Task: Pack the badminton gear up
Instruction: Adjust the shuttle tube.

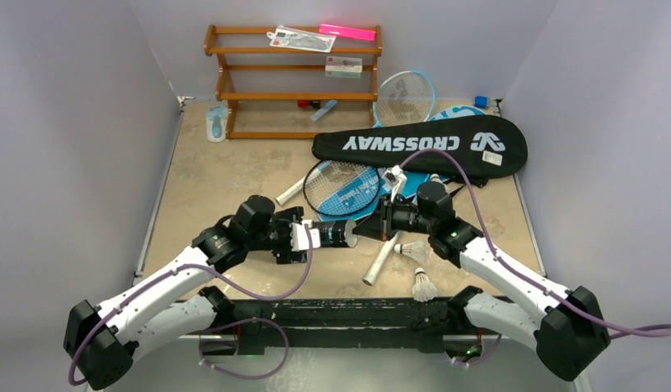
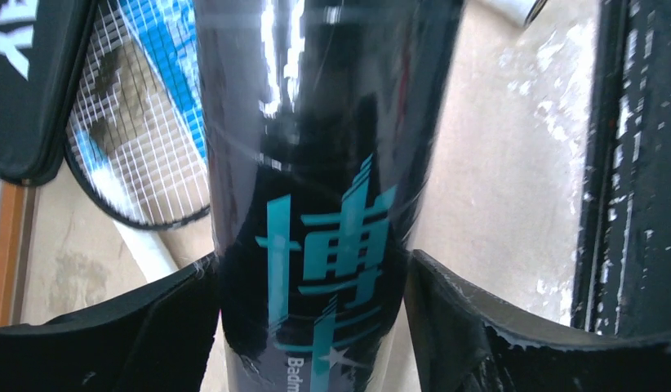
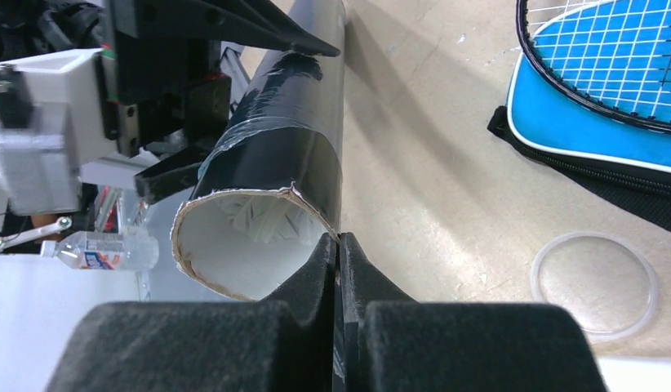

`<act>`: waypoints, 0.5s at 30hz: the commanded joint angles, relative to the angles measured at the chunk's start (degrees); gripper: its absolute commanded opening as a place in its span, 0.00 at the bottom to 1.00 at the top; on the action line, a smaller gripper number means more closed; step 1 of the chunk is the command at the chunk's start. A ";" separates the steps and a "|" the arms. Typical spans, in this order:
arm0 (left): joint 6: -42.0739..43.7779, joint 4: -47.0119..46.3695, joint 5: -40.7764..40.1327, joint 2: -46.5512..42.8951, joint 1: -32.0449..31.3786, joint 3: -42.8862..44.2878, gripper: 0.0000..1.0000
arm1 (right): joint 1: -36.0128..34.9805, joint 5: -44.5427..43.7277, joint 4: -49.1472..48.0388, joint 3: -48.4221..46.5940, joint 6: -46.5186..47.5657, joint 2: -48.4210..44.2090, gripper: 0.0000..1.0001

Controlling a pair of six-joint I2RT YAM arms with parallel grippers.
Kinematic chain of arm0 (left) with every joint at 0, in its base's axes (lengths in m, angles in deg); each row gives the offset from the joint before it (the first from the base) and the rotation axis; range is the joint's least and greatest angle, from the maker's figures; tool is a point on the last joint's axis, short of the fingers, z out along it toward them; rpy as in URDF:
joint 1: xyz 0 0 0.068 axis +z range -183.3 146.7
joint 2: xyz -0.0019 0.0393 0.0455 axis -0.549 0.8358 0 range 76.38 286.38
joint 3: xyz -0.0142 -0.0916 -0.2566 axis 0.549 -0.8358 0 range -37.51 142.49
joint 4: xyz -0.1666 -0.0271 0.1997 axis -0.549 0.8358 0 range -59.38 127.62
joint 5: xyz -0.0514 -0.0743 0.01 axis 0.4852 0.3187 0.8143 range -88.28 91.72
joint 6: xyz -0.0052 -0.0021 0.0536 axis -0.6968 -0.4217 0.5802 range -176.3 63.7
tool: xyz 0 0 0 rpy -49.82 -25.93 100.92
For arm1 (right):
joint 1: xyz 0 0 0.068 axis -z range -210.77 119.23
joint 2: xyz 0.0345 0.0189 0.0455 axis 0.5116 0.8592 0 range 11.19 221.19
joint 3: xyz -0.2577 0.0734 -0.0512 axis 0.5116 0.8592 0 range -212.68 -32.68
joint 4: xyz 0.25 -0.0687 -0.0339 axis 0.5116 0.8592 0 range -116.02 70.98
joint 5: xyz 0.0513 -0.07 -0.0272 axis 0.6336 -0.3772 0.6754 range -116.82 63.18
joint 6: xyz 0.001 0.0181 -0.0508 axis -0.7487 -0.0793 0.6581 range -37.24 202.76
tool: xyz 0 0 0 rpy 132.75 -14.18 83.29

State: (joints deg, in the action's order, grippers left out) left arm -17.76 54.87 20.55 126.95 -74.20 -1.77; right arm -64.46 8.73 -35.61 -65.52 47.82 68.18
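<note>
The long black tube with teal print is held tilted above the table's front middle. My left gripper is opening around its body, a finger on each side in the left wrist view. My right gripper is shut on the rim of the tube's open end, one finger inside and one outside. White feathers show inside the tube. Two white shuttlecocks lie near the front right. The black "CROSSWAY" cover, a black racket on the blue cover and a light-blue racket lie behind.
The brown wooden rack stands at the back with a pink bar and packets on it. A clear round lid lies on the table right of the tube. A white racket handle lies by the shuttlecocks.
</note>
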 commanded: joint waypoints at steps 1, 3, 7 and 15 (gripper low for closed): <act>-1.22 -6.27 8.85 -1.90 -0.10 0.81 0.76 | -0.15 1.98 -6.38 0.61 -2.32 1.19 0.01; -1.96 -7.56 10.85 -2.34 -0.05 0.88 0.79 | -0.15 1.96 -6.89 0.65 -2.41 1.81 0.00; -3.11 -9.99 12.07 -3.20 0.04 1.00 0.81 | -0.15 1.85 -7.77 0.91 -2.91 2.37 0.00; -2.92 -12.74 13.61 -0.36 -0.01 1.25 0.82 | -0.40 2.93 -10.20 1.25 -3.97 3.53 0.00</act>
State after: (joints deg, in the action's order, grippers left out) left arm -20.58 45.64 31.52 124.48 -74.25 -1.77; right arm -64.50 9.41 -41.38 -64.21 44.96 71.33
